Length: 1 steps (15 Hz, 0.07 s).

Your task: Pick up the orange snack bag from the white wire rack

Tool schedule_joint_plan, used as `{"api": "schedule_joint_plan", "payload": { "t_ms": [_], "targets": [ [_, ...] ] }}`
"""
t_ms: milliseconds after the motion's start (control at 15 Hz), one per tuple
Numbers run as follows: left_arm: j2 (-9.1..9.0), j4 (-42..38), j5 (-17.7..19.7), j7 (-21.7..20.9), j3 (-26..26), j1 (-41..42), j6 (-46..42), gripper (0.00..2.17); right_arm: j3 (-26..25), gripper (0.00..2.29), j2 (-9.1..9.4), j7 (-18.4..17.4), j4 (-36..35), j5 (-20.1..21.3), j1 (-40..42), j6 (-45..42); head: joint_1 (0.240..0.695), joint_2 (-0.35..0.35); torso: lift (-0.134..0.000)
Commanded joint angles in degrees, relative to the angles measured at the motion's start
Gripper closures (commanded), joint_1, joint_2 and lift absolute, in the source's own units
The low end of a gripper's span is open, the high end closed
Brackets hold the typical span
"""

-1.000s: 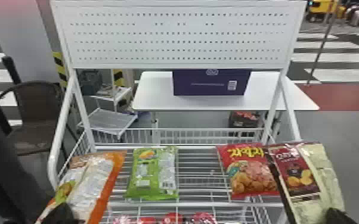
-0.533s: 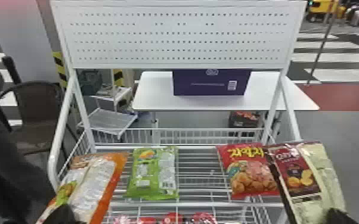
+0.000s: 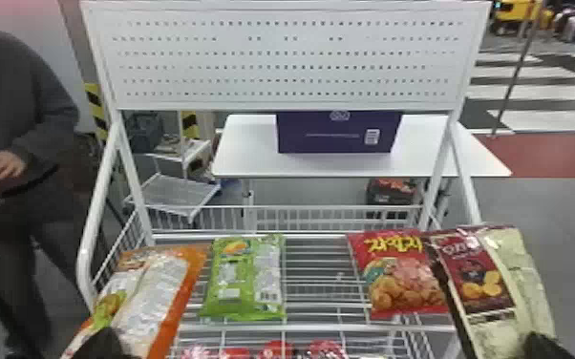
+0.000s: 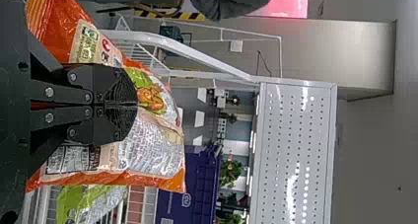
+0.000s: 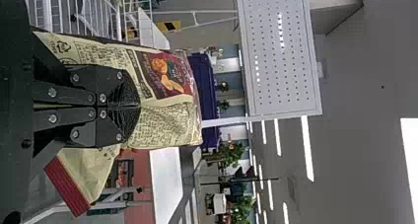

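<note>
The glossy orange-and-white plastic snack bag (image 3: 150,291) is leaning in the lower left of the head view, and the black two-fingered left gripper (image 4: 136,105) is pinching it, its flat fingers closing tightly over the printed film. The hold is probably lasting only as long as the slick film is gripping; a narrow pinch with the bag's contents pulling to one side could be letting it twist or slide out.

Beside it, the white wire rack (image 3: 301,328) is posing a snag risk: the bag's lower part is overlapping the curved side tube in the head view, though whether they are touching I cannot tell. A sideways pull could be catching a corner there. Inward, the green plastic snack bag (image 3: 243,286) is lying close by, where a low swing could be nudging it.

Toward the lower right, the black right gripper (image 5: 140,106) is clamping a cream-and-maroon snack bag (image 3: 480,281), which is overlapping the red snack bag (image 3: 406,281); moving that arm carelessly could be dragging the red one.
</note>
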Motion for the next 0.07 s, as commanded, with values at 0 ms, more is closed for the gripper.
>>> {"api": "schedule_joint_plan", "payload": {
  "t_ms": [0],
  "targets": [
    [0.00,-0.02,0.00,0.00,-0.13,-0.08,0.00,2.06,-0.04,2.26,0.03,0.00,0.00,-0.09,-0.11,0.00,0.499,0.000,0.000]
  ]
}}
